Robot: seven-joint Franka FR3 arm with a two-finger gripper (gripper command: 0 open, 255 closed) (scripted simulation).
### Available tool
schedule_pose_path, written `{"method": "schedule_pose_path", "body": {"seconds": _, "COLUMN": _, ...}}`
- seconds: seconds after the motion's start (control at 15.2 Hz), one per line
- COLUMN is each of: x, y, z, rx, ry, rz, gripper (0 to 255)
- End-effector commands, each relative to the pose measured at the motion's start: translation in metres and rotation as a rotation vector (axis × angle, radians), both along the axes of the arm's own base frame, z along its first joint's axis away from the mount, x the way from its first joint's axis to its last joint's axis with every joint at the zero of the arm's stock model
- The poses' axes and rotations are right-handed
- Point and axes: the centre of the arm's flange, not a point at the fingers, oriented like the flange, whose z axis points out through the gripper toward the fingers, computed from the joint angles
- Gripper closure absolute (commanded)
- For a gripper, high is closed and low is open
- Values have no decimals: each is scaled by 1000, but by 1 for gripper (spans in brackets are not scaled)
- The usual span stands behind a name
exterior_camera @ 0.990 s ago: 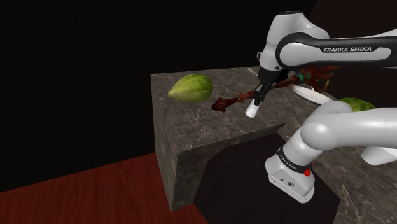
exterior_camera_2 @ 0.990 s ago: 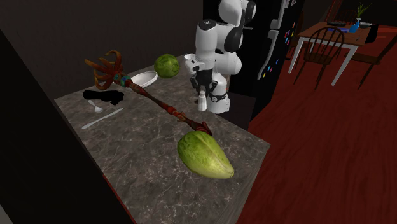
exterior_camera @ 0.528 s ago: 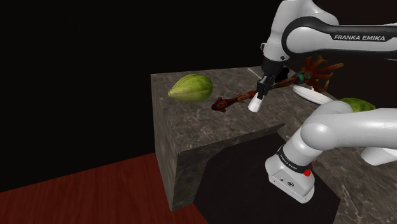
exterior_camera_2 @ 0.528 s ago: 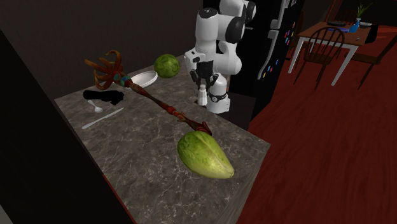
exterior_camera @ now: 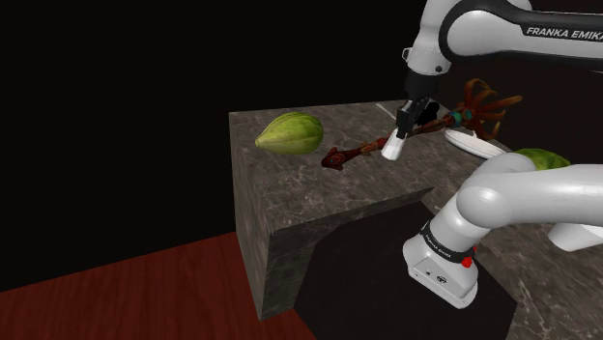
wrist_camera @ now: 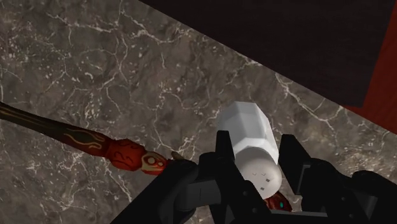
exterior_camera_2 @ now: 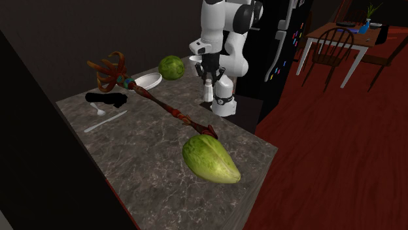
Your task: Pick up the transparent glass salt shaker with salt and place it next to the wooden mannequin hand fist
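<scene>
I can read one set of words from here. In the shoulder view, the white arm (exterior_camera: pixel 432 43) has a dark band (exterior_camera: pixel 565 32) along its top part. Pale capital letters stand on that band. They say "FRANKA EMIK", and then the picture's right edge cuts the word off.

Lower down, a white joint (exterior_camera: pixel 440 270) has a tiny dark mark beside a red dot. It is too small for me to read.

In the second exterior view, the dark fridge (exterior_camera_2: pixel 288 32) has little coloured bits stuck on its door. I cannot make out any letters on them.
</scene>
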Motion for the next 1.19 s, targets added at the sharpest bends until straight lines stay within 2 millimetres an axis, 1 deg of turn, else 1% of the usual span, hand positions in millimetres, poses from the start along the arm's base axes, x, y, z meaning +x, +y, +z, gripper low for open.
{"method": "schedule_pose_path", "body": {"seconds": 0.0, "x": 0, "y": 0, "z": 11, "rx": 0, "ry": 0, "rz": 0, "gripper": 255}}
{"method": "schedule_pose_path", "body": {"seconds": 0.46, "x": 0, "y": 0, "z": 48, "rx": 0, "ry": 0, "rz": 0, "gripper": 255}}
{"method": "schedule_pose_path", "body": {"seconds": 0.53, "x": 0, "y": 0, "z": 49, "rx": 0, "ry": 0, "rz": 0, "gripper": 255}}
{"method": "schedule_pose_path", "body": {"seconds": 1.12, "x": 34, "y": -114, "z": 50, "rx": 0, "ry": 0, "rz": 0, "gripper": 255}}
